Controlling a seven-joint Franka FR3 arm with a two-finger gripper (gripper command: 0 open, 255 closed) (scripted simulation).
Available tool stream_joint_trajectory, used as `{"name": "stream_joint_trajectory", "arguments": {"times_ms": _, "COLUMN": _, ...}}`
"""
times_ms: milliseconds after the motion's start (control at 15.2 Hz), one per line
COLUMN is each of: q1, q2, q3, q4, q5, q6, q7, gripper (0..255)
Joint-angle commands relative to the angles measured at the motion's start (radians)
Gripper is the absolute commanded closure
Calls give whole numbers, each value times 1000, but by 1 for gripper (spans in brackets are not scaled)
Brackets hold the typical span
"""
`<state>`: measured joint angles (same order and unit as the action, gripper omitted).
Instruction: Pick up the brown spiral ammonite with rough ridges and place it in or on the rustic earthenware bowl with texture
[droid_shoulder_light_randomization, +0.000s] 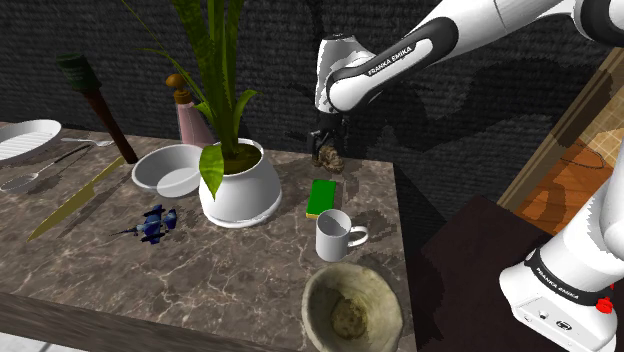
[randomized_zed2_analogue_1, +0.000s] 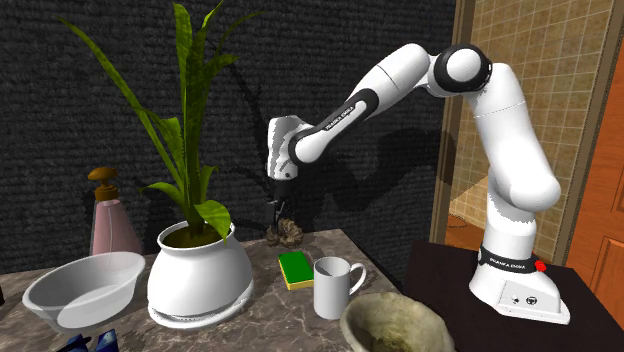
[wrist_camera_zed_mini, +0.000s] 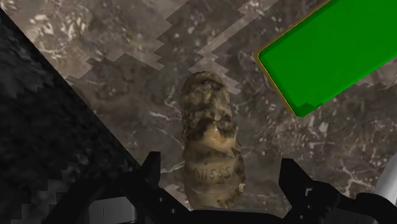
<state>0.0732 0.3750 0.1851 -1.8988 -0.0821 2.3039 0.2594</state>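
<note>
the ammonite (wrist_camera_zed_mini: 210, 143) is a mottled lump of brown and pale tan with a rough, knobbly, ridged skin; in the wrist view it looks long and narrow, and in the second exterior view (randomized_zed2_analogue_1: 289, 232) it reads as a small dark coil, its spiral hard to make out. it sits on the dark marbled surface (droid_shoulder_light_randomization: 250, 270) at the far edge by the black textured wall, just beyond the green sponge (droid_shoulder_light_randomization: 322, 197) and well apart from the earthenware bowl (droid_shoulder_light_randomization: 322, 295), which stands at the near edge of the surface in the shoulder view. that bowl is greyish-beige with a coarse, speckled inside. the gripper (wrist_camera_zed_mini: 221, 170) is down over the ammonite with its two black fingers (wrist_camera_zed_mini: 151, 170) standing apart, one on each side of the fossil with a gap showing between each finger and it, so nothing is clasped. counted on the surface: one ammonite, one earthenware bowl, one green sponge with a yellow edge, one white mug (droid_shoulder_light_randomization: 335, 235), one leafy plant in a white pot (droid_shoulder_light_randomization: 240, 190), one plain white bowl (droid_shoulder_light_randomization: 168, 170), one pink bottle (droid_shoulder_light_randomization: 190, 118), one blue bird figure (droid_shoulder_light_randomization: 155, 224), one knife (droid_shoulder_light_randomization: 75, 200) and one white plate (droid_shoulder_light_randomization: 25, 140)
</note>
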Motion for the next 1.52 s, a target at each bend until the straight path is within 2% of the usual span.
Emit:
{"name": "stream_joint_trajectory", "arguments": {"times_ms": 0, "q1": 1, "q2": 12, "q3": -2, "q4": -2, "q5": -3, "q6": 14, "q7": 1, "gripper": 0}}
{"name": "stream_joint_trajectory", "arguments": {"times_ms": 462, "q1": 1, "q2": 12, "q3": -2, "q4": -2, "q5": -3, "q6": 14, "q7": 1, "gripper": 0}}
{"name": "stream_joint_trajectory", "arguments": {"times_ms": 528, "q1": 1, "q2": 12, "q3": -2, "q4": -2, "q5": -3, "q6": 14, "q7": 1, "gripper": 255}}
{"name": "stream_joint_trajectory", "arguments": {"times_ms": 1122, "q1": 1, "q2": 12, "q3": -2, "q4": -2, "q5": -3, "q6": 14, "q7": 1, "gripper": 255}}
{"name": "stream_joint_trajectory", "arguments": {"times_ms": 1452, "q1": -3, "q2": -26, "q3": 3, "q4": 17, "q5": 7, "q6": -41, "q7": -5, "gripper": 255}}
